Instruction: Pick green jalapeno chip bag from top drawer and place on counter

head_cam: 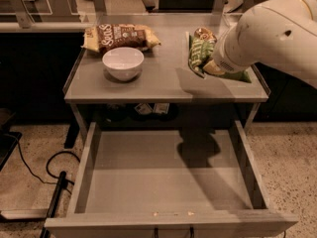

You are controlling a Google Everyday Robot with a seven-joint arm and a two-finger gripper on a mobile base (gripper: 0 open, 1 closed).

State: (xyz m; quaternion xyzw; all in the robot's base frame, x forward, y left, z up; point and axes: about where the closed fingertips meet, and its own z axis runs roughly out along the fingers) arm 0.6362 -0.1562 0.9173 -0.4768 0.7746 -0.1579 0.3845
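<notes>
Holding: green jalapeno chip bag [198,53], sideways, clamped in gripper [210,67] over right side of counter [163,81]. Recommended handling: lower onto bare surface, clear of white bowl [123,62], before releasing; top drawer [163,177] stands open.

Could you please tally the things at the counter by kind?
Snack bags: 2, the brown-and-yellow snack bag and the green jalapeno chip bag at the gripper, over the counter's right end.
Bowls: 1, the white bowl.
Other: 1, a small brown item.
Total: 4
</notes>
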